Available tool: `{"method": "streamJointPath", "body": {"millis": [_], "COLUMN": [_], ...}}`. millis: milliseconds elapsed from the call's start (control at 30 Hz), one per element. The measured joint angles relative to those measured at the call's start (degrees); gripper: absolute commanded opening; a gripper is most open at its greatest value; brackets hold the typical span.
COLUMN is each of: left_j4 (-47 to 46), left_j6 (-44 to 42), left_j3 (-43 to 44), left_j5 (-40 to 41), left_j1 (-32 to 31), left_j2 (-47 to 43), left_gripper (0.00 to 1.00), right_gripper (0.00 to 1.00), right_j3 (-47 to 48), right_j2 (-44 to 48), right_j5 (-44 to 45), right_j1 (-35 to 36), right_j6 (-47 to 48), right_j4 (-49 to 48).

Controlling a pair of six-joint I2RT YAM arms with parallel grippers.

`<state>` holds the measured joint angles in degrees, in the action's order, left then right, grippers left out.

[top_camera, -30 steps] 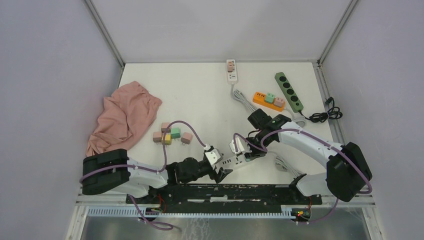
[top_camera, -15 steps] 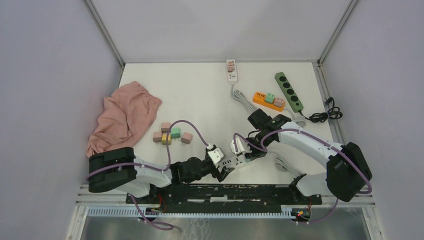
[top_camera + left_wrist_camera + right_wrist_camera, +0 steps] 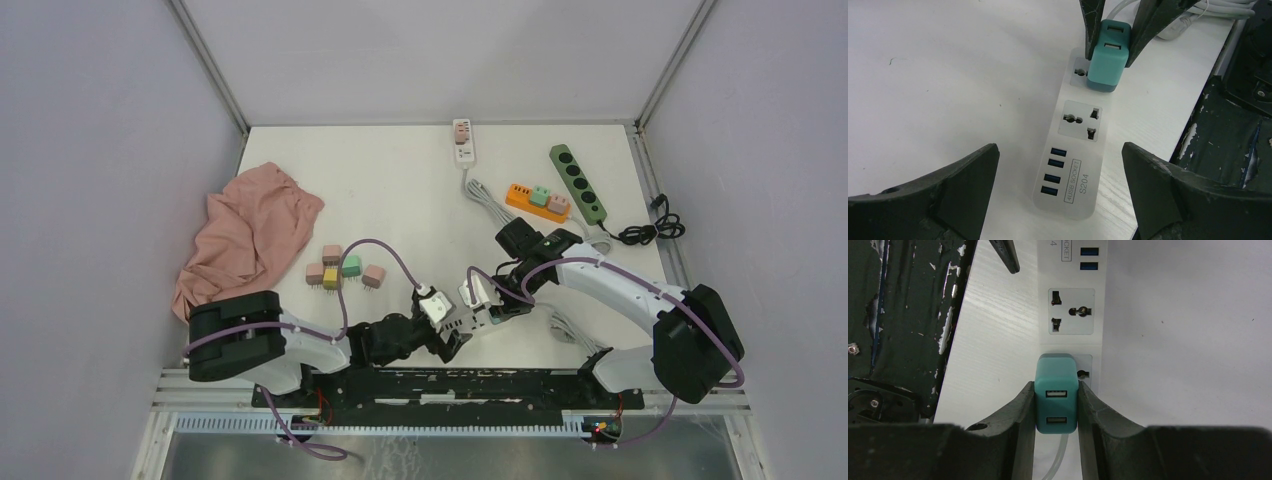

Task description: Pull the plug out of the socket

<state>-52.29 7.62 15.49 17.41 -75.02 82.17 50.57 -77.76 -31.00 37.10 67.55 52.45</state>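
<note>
Plug (image 3: 1056,390) pinched by R claw (image 3: 1056,388) (seated in pwr strip (image 3: 1068,180)), L claw (image 3: 1059,150) spread over strip, cloth (image 3: 245,235), adapters (image 3: 345,268) well apart.

Pink cloth (image 3: 250,235) left (crumpled); green power strip (image 3: 578,183) far right.

Plug (image 3: 1056,390) on power strip (image 3: 1071,310) end outlet; strip on table (image 3: 400,190) near edge; cloth (image 3: 250,235) left.

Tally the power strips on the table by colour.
White: 2, the far white strip and the near white strip holding the teal plug
Orange: 1, the orange strip
Green: 1, the green strip
Total: 4
</note>
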Motion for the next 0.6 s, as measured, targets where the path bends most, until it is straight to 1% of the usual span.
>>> {"method": "streamJointPath", "body": {"millis": [600], "left_j4": [-0.1], "left_j6": [0.1], "left_j3": [0.7], "left_j5": [0.0], "left_j1": [0.0], "left_j2": [1.9], "left_gripper": [0.99], "right_gripper": [0.01], "right_j3": [0.0], "right_j2": [-0.3], "right_j5": [-0.1], "right_j1": [0.0], "right_j6": [0.0], "right_j4": [0.1]}}
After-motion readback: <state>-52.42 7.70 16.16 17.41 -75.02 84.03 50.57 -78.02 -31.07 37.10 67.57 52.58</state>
